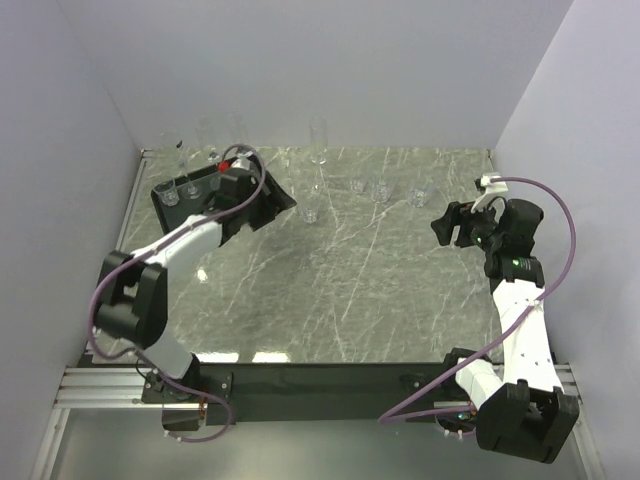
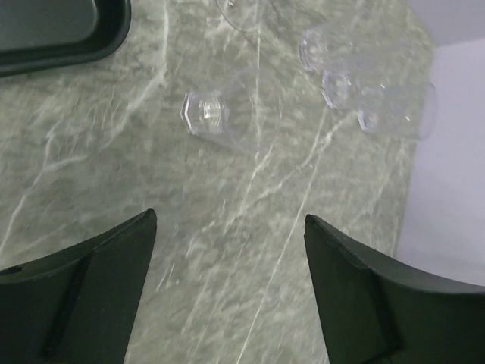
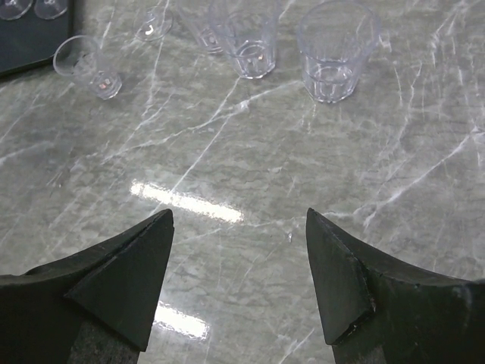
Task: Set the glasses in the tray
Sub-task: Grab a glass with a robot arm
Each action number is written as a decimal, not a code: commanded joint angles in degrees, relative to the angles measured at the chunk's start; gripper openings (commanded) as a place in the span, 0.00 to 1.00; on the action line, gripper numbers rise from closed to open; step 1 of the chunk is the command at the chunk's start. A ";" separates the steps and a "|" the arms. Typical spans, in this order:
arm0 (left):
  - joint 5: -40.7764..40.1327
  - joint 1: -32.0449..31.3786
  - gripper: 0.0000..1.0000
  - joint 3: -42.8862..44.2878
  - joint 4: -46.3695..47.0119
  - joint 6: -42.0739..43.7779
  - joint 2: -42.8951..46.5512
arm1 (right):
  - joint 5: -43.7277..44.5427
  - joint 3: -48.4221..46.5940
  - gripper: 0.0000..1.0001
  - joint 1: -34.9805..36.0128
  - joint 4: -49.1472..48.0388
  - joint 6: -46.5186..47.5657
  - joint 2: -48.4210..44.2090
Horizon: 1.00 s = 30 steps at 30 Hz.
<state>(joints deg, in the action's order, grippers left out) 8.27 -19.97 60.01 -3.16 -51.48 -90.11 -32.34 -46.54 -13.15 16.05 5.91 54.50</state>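
**A:** Nearest first: how does the black two-finger right gripper (image 3: 239, 216) stand?

**B:** Spread wide. Only the grey-green marbled table (image 3: 227, 152) shows between its fingers. It hangs above the table's right side.

**A:** And the black two-finger left gripper (image 2: 229, 220)?

**B:** Also spread, pinching nothing. The left arm is extended toward the far left, and bare table lies between the fingers.

**A:** What sits ahead of them?

**B:** Beyond the right gripper, three short clear ribbed tumblers (image 3: 333, 49) stand upright in a loose row on the table. Ahead of the left gripper, a narrow clear glass (image 2: 206, 114) with a faceted base stands alone. It is near a rounded corner of the black shallow rectangular tray (image 2: 76, 51), but outside it.

**A:** So where are the small clear drinking glasses (image 1: 380, 190) overall?

**B:** Mostly on the table. A few small glasses (image 1: 168, 195) stand inside the tray. Farthest off, tall clear narrow flutes (image 1: 318, 135) stand along the table's far edge by the white wall, several behind the tray and one further right.
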 commanded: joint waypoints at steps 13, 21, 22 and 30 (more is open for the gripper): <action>-14.51 -4.64 0.64 25.15 -17.23 -4.06 -19.31 | 1.49 -0.12 0.76 -0.39 -2.52 -0.38 0.25; -16.80 -5.61 0.58 33.76 -21.71 -3.80 -26.17 | 1.40 -0.21 0.76 -0.39 -2.34 -0.11 0.17; -17.06 -5.70 0.58 34.38 -21.98 -3.71 -26.61 | 1.40 -0.21 0.76 -0.39 -2.43 -0.20 0.17; -19.34 -6.84 0.45 39.13 -25.93 -3.10 -30.74 | 1.49 -0.39 0.76 -0.39 -2.34 -0.20 0.17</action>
<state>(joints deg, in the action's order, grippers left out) -8.84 -26.00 96.03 -26.48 -54.96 -120.07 -31.05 -46.54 -13.17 15.84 5.61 54.76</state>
